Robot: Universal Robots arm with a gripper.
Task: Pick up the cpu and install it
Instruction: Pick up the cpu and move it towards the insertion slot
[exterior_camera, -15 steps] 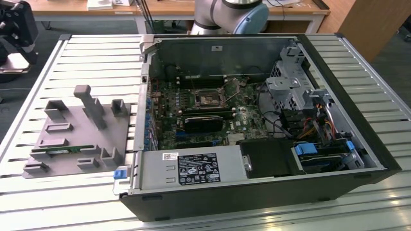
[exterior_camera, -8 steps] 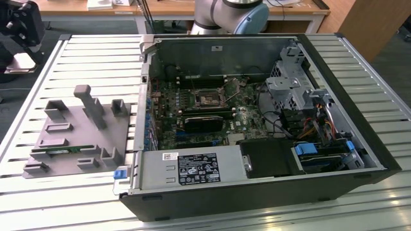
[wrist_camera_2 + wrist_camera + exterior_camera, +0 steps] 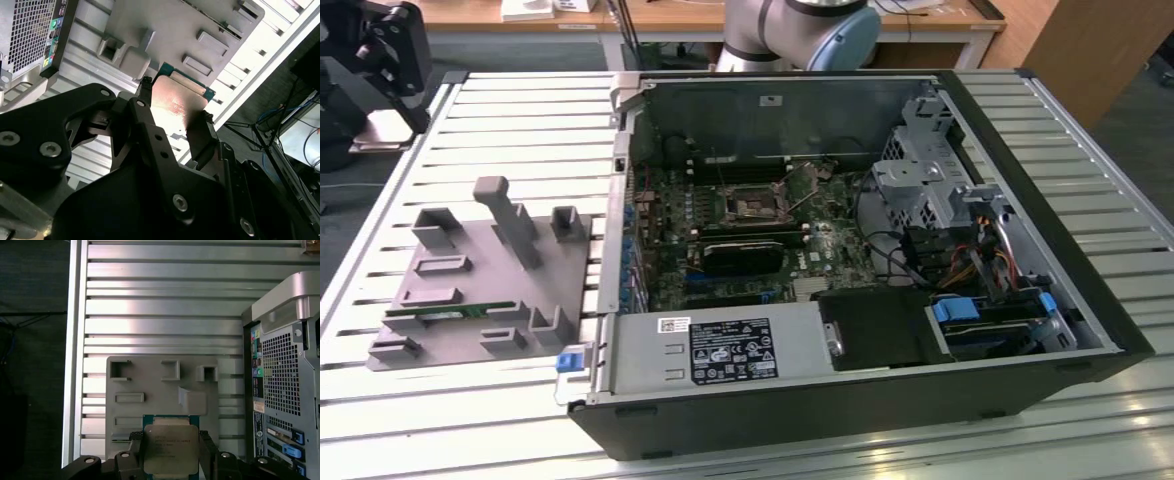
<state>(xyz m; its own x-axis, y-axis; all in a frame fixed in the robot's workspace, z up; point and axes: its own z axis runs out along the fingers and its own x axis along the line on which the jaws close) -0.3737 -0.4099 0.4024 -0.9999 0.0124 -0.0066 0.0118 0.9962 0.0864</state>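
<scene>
My gripper [image 3: 170, 456] is shut on the cpu [image 3: 170, 447], a flat square chip with a dull silver top and a green edge. One black finger [image 3: 135, 452] presses each of two opposite sides. In the second wrist view the cpu [image 3: 176, 102] sits between the fingers [image 3: 199, 134] of the gripper [image 3: 172, 125]. It hangs in the air above the grey plastic fixture [image 3: 165, 385]. In the exterior view the arm's black wrist end [image 3: 384, 45] is high at the left, beyond the fixture [image 3: 480, 280]. The open socket [image 3: 754, 208] lies on the motherboard inside the open computer case [image 3: 1067, 330].
A thin green memory stick [image 3: 440, 312] lies in the fixture. A black finned block [image 3: 747, 255] sits on the motherboard below the socket. The case's rear panel [image 3: 285, 390] stands beside the fixture on the slatted metal table [image 3: 160, 310]. The arm's base [image 3: 794, 30] rises behind the case.
</scene>
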